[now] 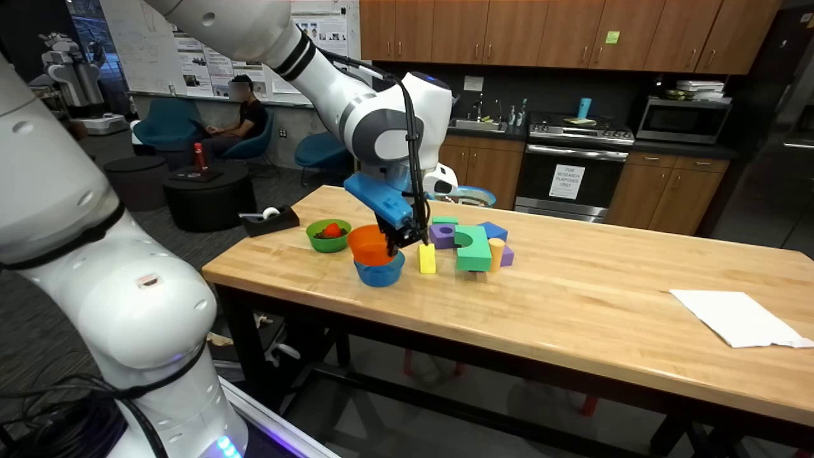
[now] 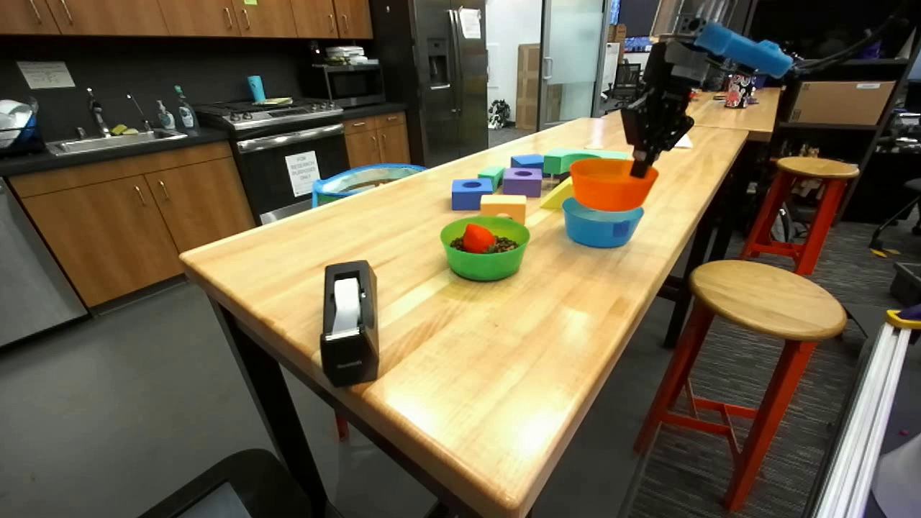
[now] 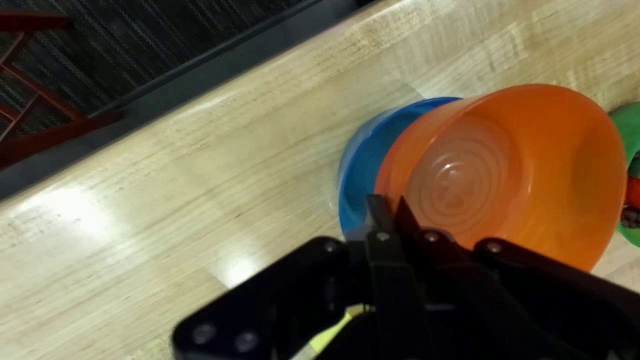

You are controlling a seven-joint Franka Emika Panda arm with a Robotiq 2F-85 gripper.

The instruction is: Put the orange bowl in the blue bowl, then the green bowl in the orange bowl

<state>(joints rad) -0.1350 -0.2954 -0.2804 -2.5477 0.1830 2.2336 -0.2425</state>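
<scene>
Fingers (image 3: 387, 260): clenched on the rim of the orange bowl (image 2: 610, 191) | Position: tilted over the blue bowl (image 2: 601, 229) (from where I stand, contact between the two is unclear) | Handling: presumably light, smooth, slightly flexible | Hold point: rim wall, one finger each side.

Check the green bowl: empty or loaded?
Loaded. In both exterior views, a red object sits inside the green bowl, with small dark bits beside it; what they are, I can't tell.
</scene>
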